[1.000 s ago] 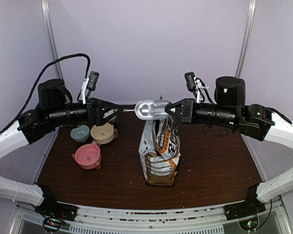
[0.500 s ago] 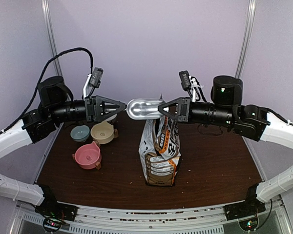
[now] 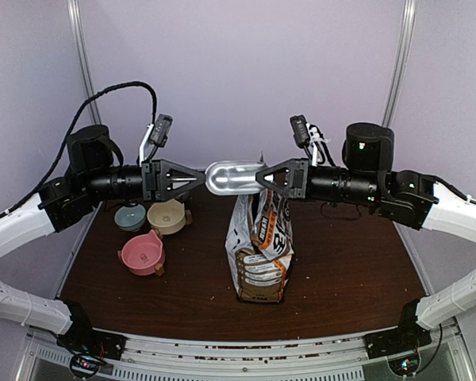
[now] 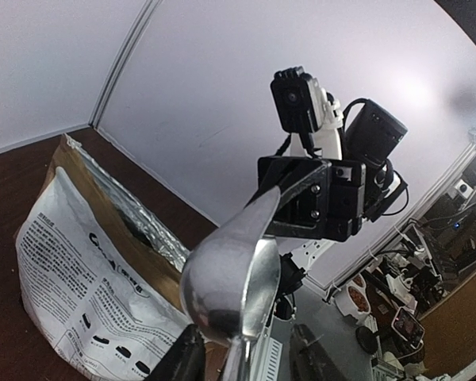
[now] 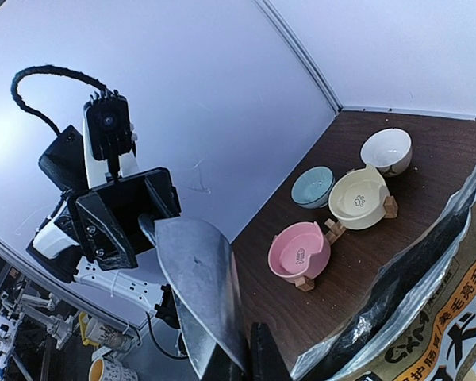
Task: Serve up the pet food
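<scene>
Right gripper [image 3: 259,176] clamps the scoop [image 3: 232,176] above the bag [image 3: 262,246]; left gripper [image 3: 198,179] stands narrow around its far end, gaps showing; kibble is unseen, likely inside the bag; releasing before the left grips could drop the scoop.

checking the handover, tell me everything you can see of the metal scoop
The scoop is shiny bare metal: a rounded bowl that narrows to a thin handle, with nothing visible in it. It hangs roughly level in the air, above the open top of the food bag. The right gripper is shut on its bowl end. The handle sits between the jaws of the left gripper, with gaps showing on both sides.
</scene>
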### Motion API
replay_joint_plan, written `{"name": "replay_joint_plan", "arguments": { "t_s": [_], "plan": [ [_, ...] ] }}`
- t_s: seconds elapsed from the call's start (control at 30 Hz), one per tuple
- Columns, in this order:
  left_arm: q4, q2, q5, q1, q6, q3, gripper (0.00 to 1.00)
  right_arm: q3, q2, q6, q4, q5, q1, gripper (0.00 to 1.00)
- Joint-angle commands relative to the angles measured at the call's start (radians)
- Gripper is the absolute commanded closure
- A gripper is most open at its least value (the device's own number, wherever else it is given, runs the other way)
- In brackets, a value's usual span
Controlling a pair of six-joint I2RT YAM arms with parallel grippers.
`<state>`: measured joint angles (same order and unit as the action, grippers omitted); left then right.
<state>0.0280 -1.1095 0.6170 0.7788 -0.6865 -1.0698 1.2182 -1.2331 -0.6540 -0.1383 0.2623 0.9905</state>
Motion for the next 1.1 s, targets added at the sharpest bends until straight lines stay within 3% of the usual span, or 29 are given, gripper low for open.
{"name": "replay_joint_plan", "arguments": {
  "t_s": [0.0, 0.63, 0.73, 0.97, 1.07],
  "plan": [
    [-0.012, -0.008, 0.007, -0.004, 0.014, -0.033, 0.63, 0.032, -0.008, 0.003, 0.028, 0.014, -0.001, 1.0],
    [-0.002, -0.016, 0.005, -0.003, 0.007, -0.021, 1.0, 0.044, -0.023, 0.028, -0.021, -0.014, 0.0, 1.0],
    [-0.007, -0.02, 0.0, -0.004, 0.0, -0.021, 1.0, 0.056, -0.028, 0.037, -0.037, -0.023, -0.001, 0.99],
    [0.019, 0.028, -0.177, -0.017, 0.006, -0.008, 1.0, 0.126, -0.026, 0.09, -0.222, -0.214, -0.001, 0.54],
    [0.012, 0.064, -0.235, -0.049, -0.012, 0.013, 1.0, 0.171, -0.046, 0.093, -0.343, -0.336, -0.005, 0.45]
  ]
}}
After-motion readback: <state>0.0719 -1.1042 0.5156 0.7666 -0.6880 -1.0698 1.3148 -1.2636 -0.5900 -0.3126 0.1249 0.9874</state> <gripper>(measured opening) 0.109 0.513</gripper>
